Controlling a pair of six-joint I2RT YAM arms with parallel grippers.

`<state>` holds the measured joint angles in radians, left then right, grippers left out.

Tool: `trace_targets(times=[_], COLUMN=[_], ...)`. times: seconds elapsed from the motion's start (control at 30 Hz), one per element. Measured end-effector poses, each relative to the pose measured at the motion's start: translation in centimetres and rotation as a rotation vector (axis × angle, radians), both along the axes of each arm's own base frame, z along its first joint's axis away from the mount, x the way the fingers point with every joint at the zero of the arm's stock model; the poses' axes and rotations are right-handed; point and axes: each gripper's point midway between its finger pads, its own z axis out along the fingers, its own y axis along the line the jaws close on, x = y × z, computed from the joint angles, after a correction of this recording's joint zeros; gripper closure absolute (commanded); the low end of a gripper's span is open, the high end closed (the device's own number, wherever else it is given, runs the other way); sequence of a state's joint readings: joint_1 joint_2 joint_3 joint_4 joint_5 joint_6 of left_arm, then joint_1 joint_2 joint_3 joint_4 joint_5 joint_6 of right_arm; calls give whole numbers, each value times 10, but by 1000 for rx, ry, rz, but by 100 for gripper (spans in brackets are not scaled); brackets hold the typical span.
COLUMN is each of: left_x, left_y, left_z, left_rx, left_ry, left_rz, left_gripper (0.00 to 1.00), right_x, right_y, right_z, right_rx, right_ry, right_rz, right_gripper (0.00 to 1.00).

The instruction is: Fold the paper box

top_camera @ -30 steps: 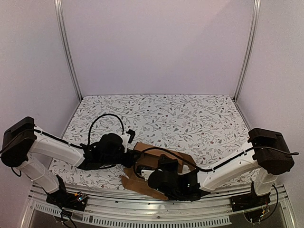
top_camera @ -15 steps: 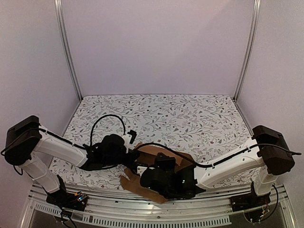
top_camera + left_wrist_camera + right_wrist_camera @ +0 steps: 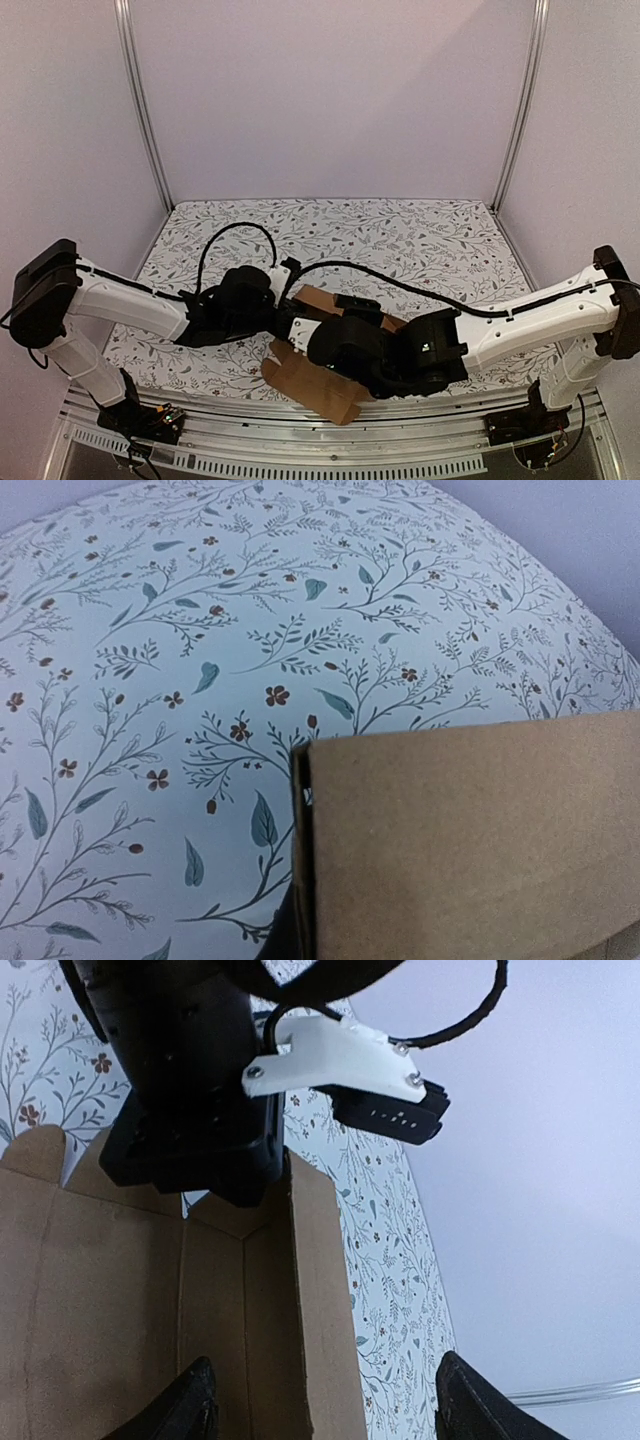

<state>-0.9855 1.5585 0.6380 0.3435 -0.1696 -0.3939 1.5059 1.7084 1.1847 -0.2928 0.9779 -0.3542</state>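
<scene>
At the near edge of the table, the paper box lies partly erected between both wrists, one flap flat toward the bases. The right gripper has its jaws wide apart, raised clear above the box and holding nothing; its arm reaches across from the right. Beyond it, the left gripper is closed, apparently pinching the far wall's edge, arm low. Judged step: raising walls. The next move calls for the right gripper to grip a flap while the left anchors the box.
</scene>
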Motion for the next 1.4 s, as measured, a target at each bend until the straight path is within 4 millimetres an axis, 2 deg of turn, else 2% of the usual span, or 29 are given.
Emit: trace_targets(times=[0.23,0.37,0.5,0.7,0.83,0.97,1.03,1.17,1.4], left_x=[11,18,24,30,31,32,31,32,33], left_y=[-7,-11,-16,-23,-26,-27,-28,-30,-34], left_z=[14,13,11,1,-13,-24,-25,-28,-34], left_rx=[67,133,200,266,303,322,320,309,273], left_ry=[-63,-90,-113,-120,-102,-86,-83,-78,-73], left_rz=[-20,-35,-60,-89,-102,-108,-109,-108,-96], left_gripper=[100,100,100,100,100,100,100,100,100], right_x=[-2,18,46,73,85,96,102,112,115], right_y=[-9,-25,-42,-60,-58,-43,-36,-26,-11], right_z=[62,70,57,26,17,6,-5,-28,-38], right_rx=[244,331,417,550,651,733,760,791,848], right_ry=[174,265,364,513,563,602,625,658,702], right_rz=[26,-22,-100,-195,-225,-238,-250,-279,-267], right_gripper=[23,24,29,42,62,89,99,100,100])
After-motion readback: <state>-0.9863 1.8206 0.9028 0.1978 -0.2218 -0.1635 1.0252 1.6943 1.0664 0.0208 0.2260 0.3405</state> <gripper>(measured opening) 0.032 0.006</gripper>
